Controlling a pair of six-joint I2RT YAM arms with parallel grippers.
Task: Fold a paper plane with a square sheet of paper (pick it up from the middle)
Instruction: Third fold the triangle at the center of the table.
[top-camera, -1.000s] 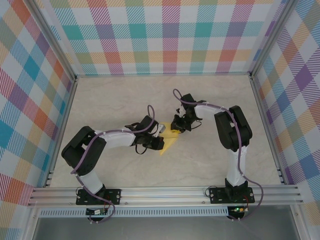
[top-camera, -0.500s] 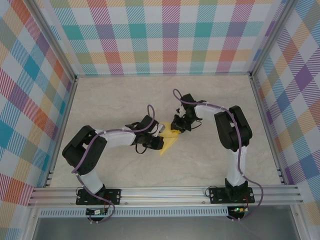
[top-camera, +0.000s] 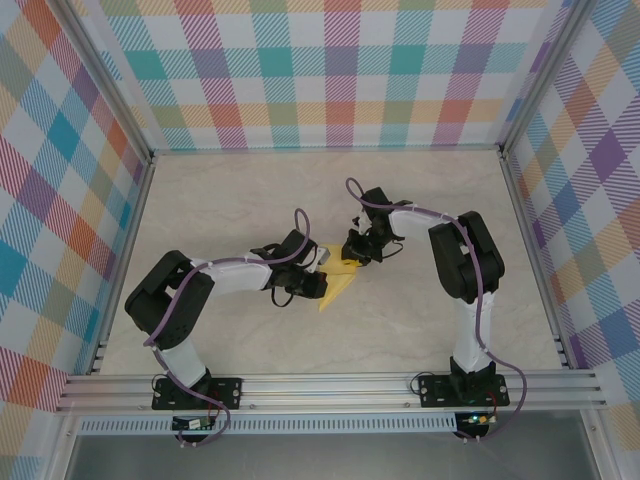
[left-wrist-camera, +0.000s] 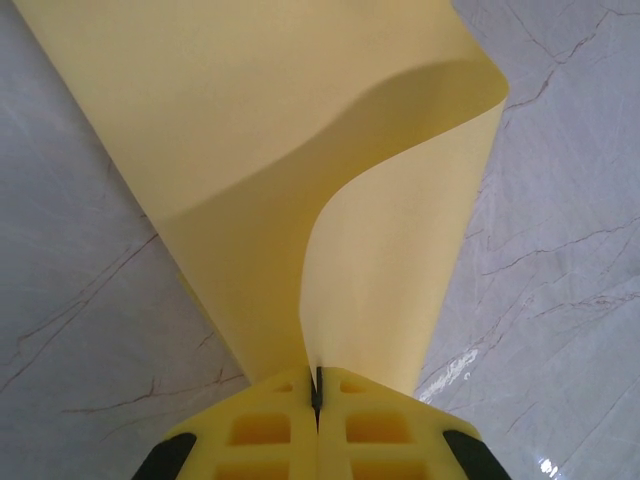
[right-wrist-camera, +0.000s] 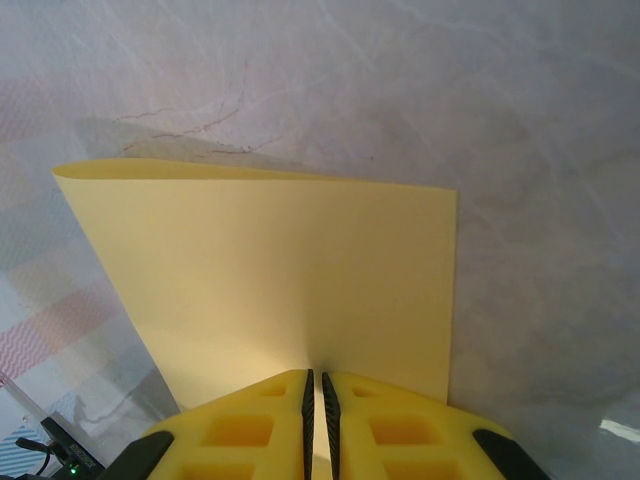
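**One yellow sheet, two grippers pinching it**

One sheet of paper (top-camera: 337, 284) sat near the middle of the table (top-camera: 420, 330), between the two arms. From above it looked like a single yellow piece tapering to a point aimed at the near edge. Whether its underside touched the table could not be told.

Two grippers held it, one from each side. The left gripper (top-camera: 316, 285) met the sheet's left side. In the left wrist view its two yellow fingers (left-wrist-camera: 265, 430) were pressed tight together on the paper's near edge. One layer of the sheet spread flat away from them. A second layer bowed up in a soft curve, leaving a shadowed hollow between the two.

The right gripper (top-camera: 353, 257) met the sheet's far end. In the right wrist view its two fingers (right-wrist-camera: 395, 430) were clamped on the paper with only a thin slit between them. There the sheet lay smooth, with one straight far edge and one sharp corner on the right.

Three checked walls (top-camera: 330, 70) enclosed the marbled table on the left, back and right.
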